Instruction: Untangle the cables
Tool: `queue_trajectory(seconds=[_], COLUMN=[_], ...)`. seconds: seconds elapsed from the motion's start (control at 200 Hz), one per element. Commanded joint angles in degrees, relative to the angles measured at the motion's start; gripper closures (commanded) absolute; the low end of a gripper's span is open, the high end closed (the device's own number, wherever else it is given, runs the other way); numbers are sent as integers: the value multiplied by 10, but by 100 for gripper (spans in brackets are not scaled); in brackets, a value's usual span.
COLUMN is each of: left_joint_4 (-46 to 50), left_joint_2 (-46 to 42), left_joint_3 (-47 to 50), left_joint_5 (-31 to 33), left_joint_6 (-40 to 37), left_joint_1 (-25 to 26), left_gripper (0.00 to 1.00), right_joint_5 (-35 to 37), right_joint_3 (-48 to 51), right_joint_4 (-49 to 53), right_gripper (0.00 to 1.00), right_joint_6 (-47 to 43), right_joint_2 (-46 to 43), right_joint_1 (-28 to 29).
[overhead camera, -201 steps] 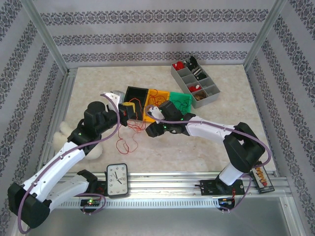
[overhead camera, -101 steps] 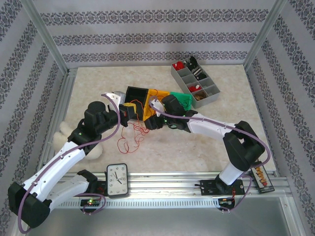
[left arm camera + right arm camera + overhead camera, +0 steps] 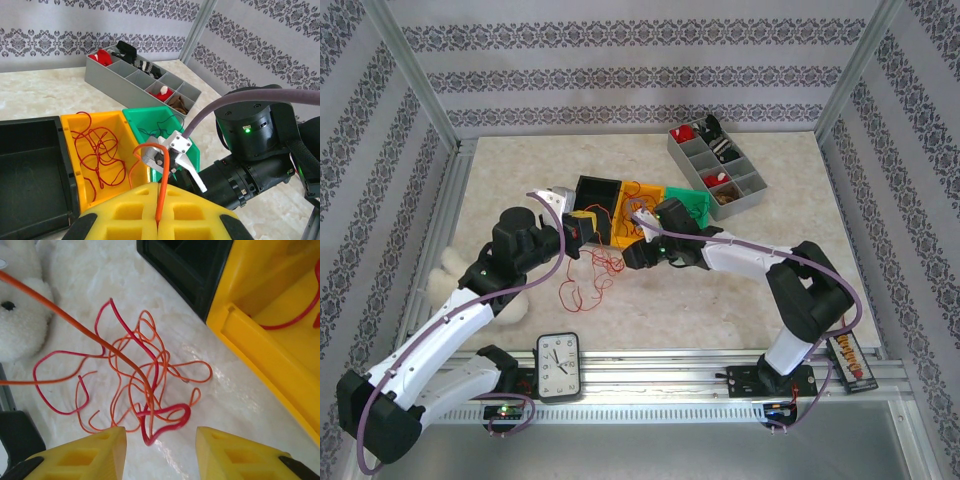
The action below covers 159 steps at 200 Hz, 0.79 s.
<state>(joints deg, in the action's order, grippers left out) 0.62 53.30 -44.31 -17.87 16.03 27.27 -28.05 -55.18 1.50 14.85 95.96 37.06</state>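
Cables (image 3: 145, 385): a loose clump of thin red and orange loops lying flat on the counter (image 3: 95, 270), just in front of the bins. In the top view the clump (image 3: 585, 280) sits between the two arms, near the left one.

Orange cable (image 3: 75, 320): one strand rises out of the clump and runs up and away to the left in a nearly straight line. In the left wrist view its end (image 3: 161, 195) stands pinched between the yellow pads and bends over in a hook above them.

Left claw (image 3: 159, 220): together, clamped on the orange cable. In the top view it (image 3: 582, 235) is just above the clump, beside the black bin.

Right claw (image 3: 160, 440): apart, fingers (image 3: 85, 452) standing either side of a dark red loop at the near edge of the clump. I cannot tell if they touch it. In the top view it (image 3: 632, 255) is low over the counter, just right of the clump.

Red cable (image 3: 97, 155): a second tangle lying inside the yellow bin (image 3: 92, 116).

Around:
- Yellow bin touches the black bin on one side, green bin (image 3: 150, 112) on the other.
- Grey tray (image 3: 100, 70) stands right beside the green bin, toward the far corner.
- White plush (image 3: 20, 315) is on the counter near the clump.
- Clock (image 3: 558, 366) is at the near edge.
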Motion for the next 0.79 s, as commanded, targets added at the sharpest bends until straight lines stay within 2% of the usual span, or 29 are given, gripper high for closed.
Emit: queue_trajectory(seconds=[0.0, 0.39, 0.789], left_joint_4=[-18, -23, -21], left_joint_2=[-4, -3, -15], left_joint_3=[10, 18, 25], left_joint_5=[2, 1, 4], left_joint_6=[-2, 3, 3], left_joint_1=[-4, -4, -5], left_gripper=[100, 100, 100], right_joint_5=[-14, -37, -44], right_joint_3=[14, 0, -14], right_joint_4=[0, -27, -60], right_gripper=[58, 66, 67], right_joint_6=[0, 20, 41], right_joint_2=[-30, 6, 51], right_joint_1=[-8, -23, -28])
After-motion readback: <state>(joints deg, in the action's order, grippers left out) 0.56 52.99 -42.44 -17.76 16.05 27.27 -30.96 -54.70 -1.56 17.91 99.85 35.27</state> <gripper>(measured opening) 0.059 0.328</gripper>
